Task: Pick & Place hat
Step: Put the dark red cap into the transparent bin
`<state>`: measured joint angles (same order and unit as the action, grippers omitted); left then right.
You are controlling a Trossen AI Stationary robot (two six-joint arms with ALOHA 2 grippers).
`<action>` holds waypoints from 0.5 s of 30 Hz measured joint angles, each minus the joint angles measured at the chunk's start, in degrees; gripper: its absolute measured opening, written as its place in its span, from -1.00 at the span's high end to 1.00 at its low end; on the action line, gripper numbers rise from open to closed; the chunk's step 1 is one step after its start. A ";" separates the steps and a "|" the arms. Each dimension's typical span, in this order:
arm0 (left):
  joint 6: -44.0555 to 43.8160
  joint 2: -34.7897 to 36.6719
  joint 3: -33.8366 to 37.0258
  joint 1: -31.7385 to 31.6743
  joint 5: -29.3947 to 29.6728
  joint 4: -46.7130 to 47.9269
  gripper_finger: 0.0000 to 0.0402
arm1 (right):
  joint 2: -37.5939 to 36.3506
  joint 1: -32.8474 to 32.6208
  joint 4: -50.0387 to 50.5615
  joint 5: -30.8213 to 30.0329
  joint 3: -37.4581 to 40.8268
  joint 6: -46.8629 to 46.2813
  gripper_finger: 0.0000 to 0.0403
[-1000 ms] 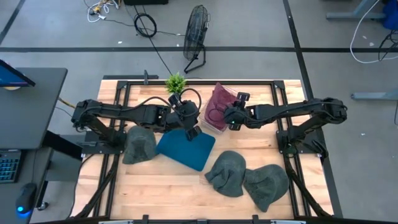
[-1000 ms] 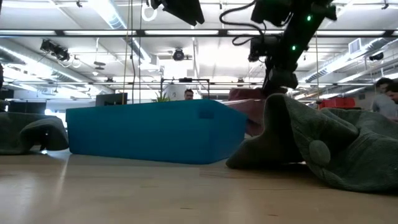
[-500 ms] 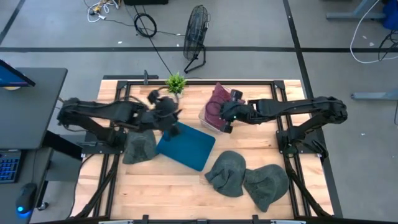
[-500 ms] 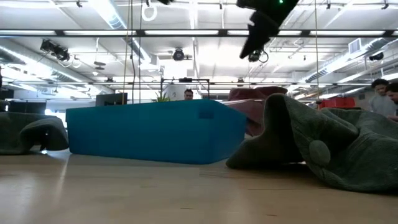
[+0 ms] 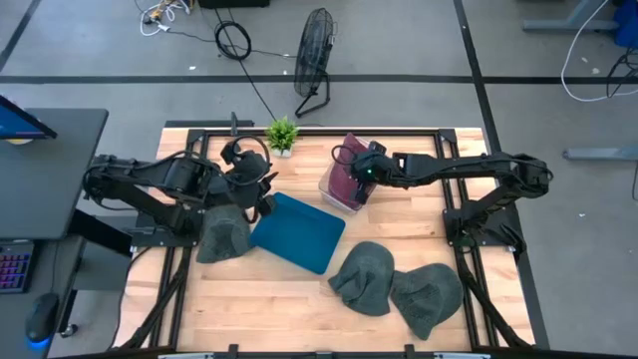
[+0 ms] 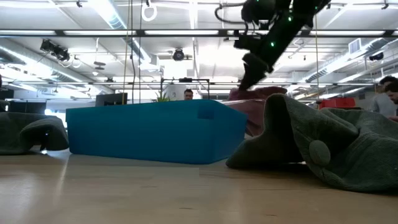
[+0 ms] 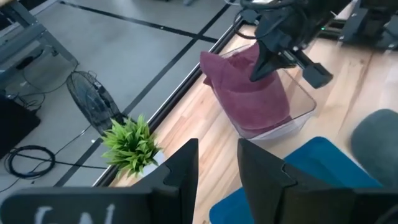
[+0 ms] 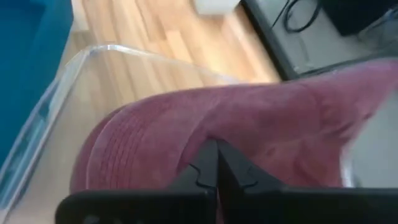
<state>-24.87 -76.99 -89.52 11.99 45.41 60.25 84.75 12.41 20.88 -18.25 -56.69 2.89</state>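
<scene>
A maroon hat (image 5: pixel 346 165) lies crumpled in a clear plastic bin (image 5: pixel 332 194) at the table's far middle, bulging over its rim. My right gripper (image 5: pixel 361 179) is shut, its fingertips at the top of the hat (image 7: pixel 249 93). My left gripper (image 7: pixel 217 143) hangs open and holds nothing, above the left end of a flat blue box (image 5: pixel 299 231) and beside a grey hat (image 5: pixel 221 231) that lies on the table. Two more grey hats (image 5: pixel 364 277) (image 5: pixel 427 297) lie at the near right. My right gripper meets the maroon hat's upper surface (image 8: pixel 186 124) with its shut fingertips (image 8: pixel 211 152), slanting down from the table's right side. Whether a fold of cloth is caught between the fingers, I cannot tell. The hat rests in the bin.
A small green plant (image 5: pixel 282 133) stands at the far edge, left of the bin. The blue box (image 6: pixel 155 132) fills the table's middle. In the low view a grey hat (image 6: pixel 317 146) lies in front of the bin. A fan (image 5: pixel 314 60) stands on the floor beyond.
My left gripper has drawn back from the box's far corner near the bin toward the table's left edge. My right gripper has risen, shifted toward the far left over the bin, and come down onto the maroon hat. The hat has stayed in the bin.
</scene>
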 joint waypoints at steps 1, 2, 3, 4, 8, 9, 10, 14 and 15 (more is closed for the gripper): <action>0.00 -0.08 0.01 -0.24 -0.01 0.12 0.43 | 0.80 0.51 -0.76 0.68 0.20 -0.39 0.99; -0.01 -0.08 0.02 -0.35 -0.02 0.10 0.43 | 1.67 1.03 -1.00 1.38 0.24 -0.59 0.99; -0.04 0.02 0.01 -0.37 0.02 0.08 0.43 | 2.50 1.46 -0.98 1.36 0.24 -0.59 0.99; -0.03 0.09 0.00 -0.58 0.04 0.08 0.43 | 3.35 1.81 -1.00 1.38 0.24 -0.59 0.99; -0.04 0.00 0.00 -0.68 -0.01 0.10 0.43 | 6.74 2.78 -1.24 2.45 0.22 -0.77 0.99; -0.04 0.00 0.00 -0.68 -0.01 0.08 0.43 | 7.52 2.97 -1.32 2.86 0.18 -1.03 0.99; -0.04 0.00 0.00 -0.68 -0.01 0.10 0.43 | 8.40 3.16 -1.30 3.21 0.18 -1.22 0.99; -0.04 0.00 0.00 -0.68 0.01 0.16 0.43 | 11.19 3.68 -0.93 3.80 0.13 -1.49 1.00; -0.04 0.00 0.00 -0.68 0.01 0.17 0.43 | 11.67 3.74 -0.80 3.89 0.15 -1.67 1.00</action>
<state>-24.91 -76.99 -89.52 11.31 45.43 60.42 96.42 16.15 20.09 -14.36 -56.54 1.22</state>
